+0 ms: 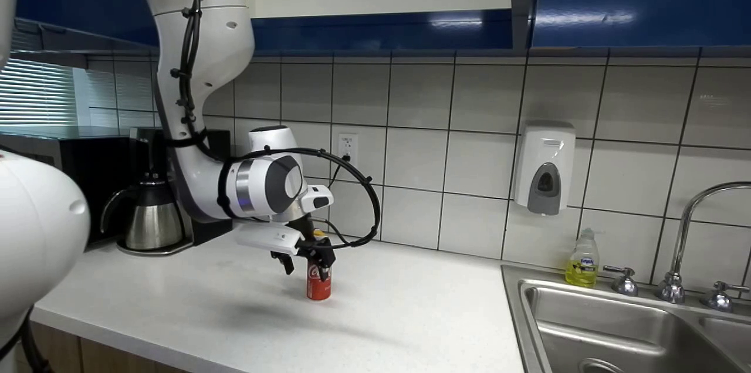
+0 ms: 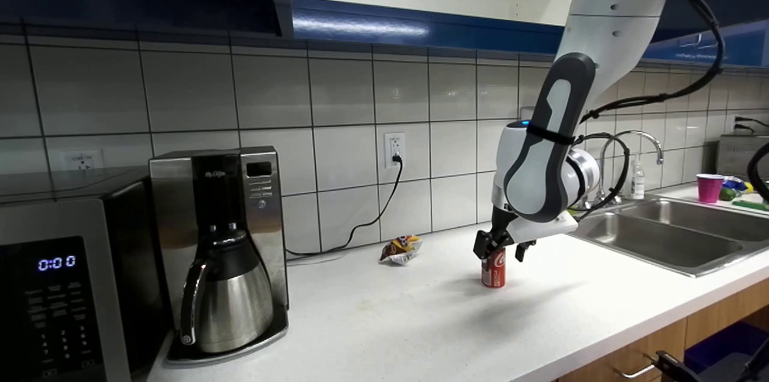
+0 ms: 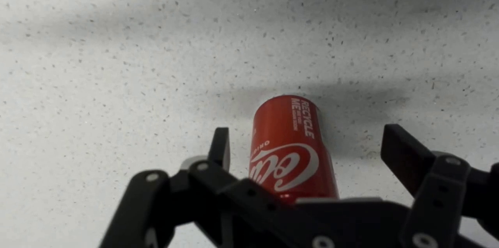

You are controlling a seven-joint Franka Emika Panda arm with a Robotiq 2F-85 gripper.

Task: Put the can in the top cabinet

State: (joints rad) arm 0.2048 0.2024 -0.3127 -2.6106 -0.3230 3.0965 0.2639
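The red can [image 1: 318, 289] stands upright on the counter in both exterior views [image 2: 494, 274]. In the wrist view the can [image 3: 288, 139] lies between the fingers, with its top hidden behind the gripper's dark parts. My gripper [image 3: 307, 142] is open, with a gap between each finger and the can, wider on the right. In both exterior views the gripper [image 1: 305, 270] is low over the can, its fingers [image 2: 501, 251] around the upper part. The top cabinet [image 1: 381, 33] is above on the wall, its pale interior open; its blue lower edge [image 2: 420, 23] also shows.
A coffee maker [image 2: 261, 190] and a microwave [image 2: 66, 286] stand on the counter [image 2: 372, 322]. A crumpled snack bag [image 2: 401, 248] lies near the tiled wall. A sink [image 1: 598, 308] with a faucet, a soap bottle [image 1: 582, 261] and a wall dispenser [image 1: 545, 168] are farther along.
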